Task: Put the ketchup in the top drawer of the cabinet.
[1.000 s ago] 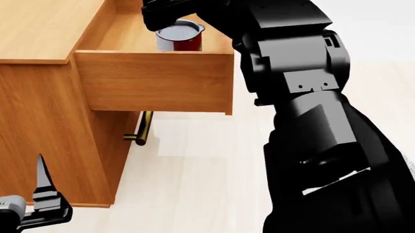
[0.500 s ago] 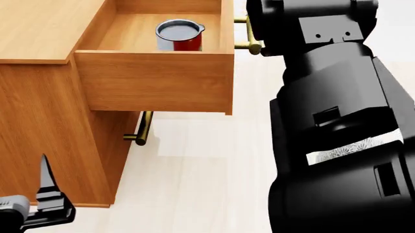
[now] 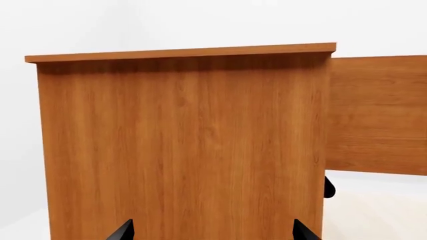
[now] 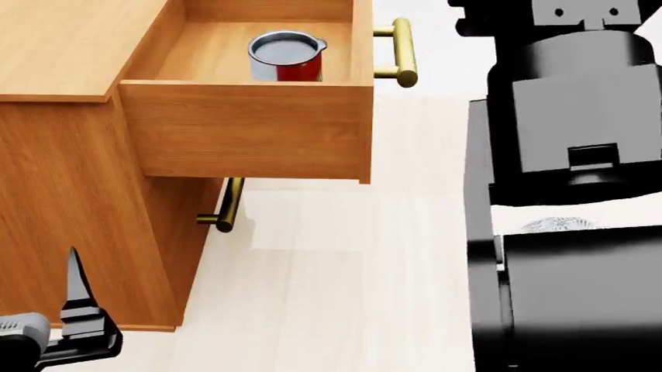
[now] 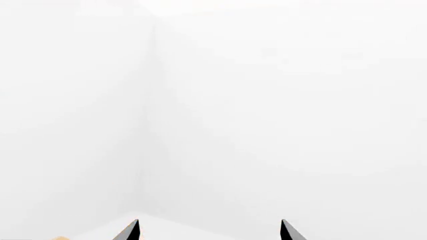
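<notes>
The ketchup (image 4: 287, 56), a red tin with a silver lid, stands upright inside the top drawer (image 4: 248, 128), which is pulled out of the cabinet (image 4: 73, 178). Nothing holds the ketchup. The drawer's brass handle (image 4: 404, 51) juts out at its front. My left gripper (image 3: 210, 231) is open and empty, low beside the cabinet's side panel (image 3: 180, 145); one finger (image 4: 74, 283) shows in the head view. My right gripper (image 5: 208, 231) is open and empty, facing white walls. The right arm (image 4: 569, 194) fills the head view's right side, away from the drawer.
The lower drawer's brass handle (image 4: 228, 208) sticks out below the open top drawer. Pale wooden floor (image 4: 331, 279) lies in front of the cabinet. The cabinet's top (image 4: 73, 43) is bare wood.
My right arm has drawn back from over the drawer to the right and up, leaving the ketchup standing in the drawer. The left gripper has barely moved.
</notes>
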{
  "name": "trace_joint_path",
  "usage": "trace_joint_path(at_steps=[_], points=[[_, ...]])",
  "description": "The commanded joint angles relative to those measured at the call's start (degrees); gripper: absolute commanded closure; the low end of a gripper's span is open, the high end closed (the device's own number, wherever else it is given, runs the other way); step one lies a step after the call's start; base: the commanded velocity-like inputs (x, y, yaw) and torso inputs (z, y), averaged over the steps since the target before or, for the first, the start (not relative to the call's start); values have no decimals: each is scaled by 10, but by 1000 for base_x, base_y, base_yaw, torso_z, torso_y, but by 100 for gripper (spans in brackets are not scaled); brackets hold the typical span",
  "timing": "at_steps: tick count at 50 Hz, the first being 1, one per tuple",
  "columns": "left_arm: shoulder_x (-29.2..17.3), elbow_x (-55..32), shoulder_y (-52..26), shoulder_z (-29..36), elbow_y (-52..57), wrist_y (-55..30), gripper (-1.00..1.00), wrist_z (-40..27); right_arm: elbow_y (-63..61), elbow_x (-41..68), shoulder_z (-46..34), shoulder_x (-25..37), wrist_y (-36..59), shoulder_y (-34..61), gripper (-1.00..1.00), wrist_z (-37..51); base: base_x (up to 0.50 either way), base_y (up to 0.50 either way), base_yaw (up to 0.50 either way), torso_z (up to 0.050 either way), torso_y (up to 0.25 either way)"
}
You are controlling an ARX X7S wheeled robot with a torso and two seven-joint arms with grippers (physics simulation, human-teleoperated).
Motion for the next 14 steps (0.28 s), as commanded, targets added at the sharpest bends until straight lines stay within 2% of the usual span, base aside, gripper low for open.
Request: trace_joint_path(at_steps=[1,4,14], points=[[-3,-3,0,-1,3,0,-100,1,-319,-45,52,54,185,-124,-100,25,0,0,0,0,0],[-4,-2,1,-1,1,2,-100,1,-411,-35,55,72,231,-163,-100,30,0,0,0,0,0],[-6,-4,2,-1,0,5,-100,1,-602,3,103,122,348,-248,-100,61,0,0,0,0,0]])
